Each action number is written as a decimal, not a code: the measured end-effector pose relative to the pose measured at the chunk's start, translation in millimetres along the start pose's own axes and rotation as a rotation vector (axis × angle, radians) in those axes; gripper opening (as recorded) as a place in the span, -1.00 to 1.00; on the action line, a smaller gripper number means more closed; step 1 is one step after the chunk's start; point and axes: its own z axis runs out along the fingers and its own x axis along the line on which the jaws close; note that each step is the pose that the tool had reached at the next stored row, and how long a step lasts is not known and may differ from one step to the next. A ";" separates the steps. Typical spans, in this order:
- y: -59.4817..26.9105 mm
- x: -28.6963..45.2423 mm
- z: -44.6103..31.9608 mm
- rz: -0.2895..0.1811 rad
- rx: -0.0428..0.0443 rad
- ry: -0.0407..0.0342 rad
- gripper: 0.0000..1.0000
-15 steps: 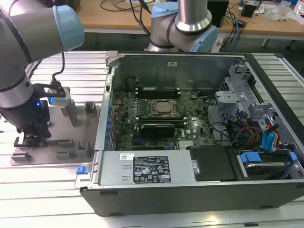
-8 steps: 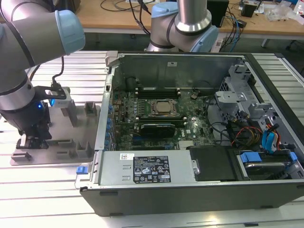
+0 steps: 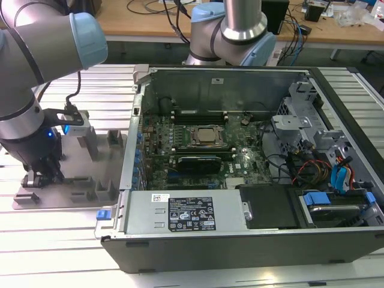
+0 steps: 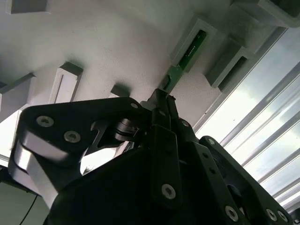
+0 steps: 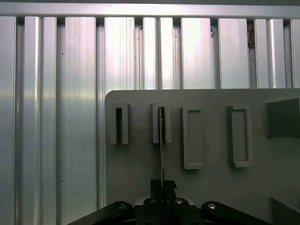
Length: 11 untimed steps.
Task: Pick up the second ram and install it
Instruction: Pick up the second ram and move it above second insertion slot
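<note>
Currently gripping the second ram [image 5: 161, 159] edge-on w/ claw [image 5: 162, 183] pinched narrow on it, stick's far end in a slot of the grey tray [image 5: 136, 168]. Sitting low at exterior view's left near tray's outer edge, w/ bare slatted surface [image 3: 60, 252] around & open PC case [image 3: 228, 87] well apart to the right. Showing a white-&-black label [image 3: 189, 214] on case's near side, print not readable.

Beside the one open computer case [image 3: 240, 252] I count one grey tray [image 3: 78, 165], bearing one green ram stick [image 4: 172, 75] and one row of four slotted blocks [image 5: 192, 138].
</note>
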 end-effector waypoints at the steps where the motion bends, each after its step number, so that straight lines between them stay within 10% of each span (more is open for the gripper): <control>1: 0.0 0.0 0.0 0.000 0.0000 0.0000 -0.80; 11: 0.0 -0.1 -0.9 0.000 0.0001 0.0006 -0.80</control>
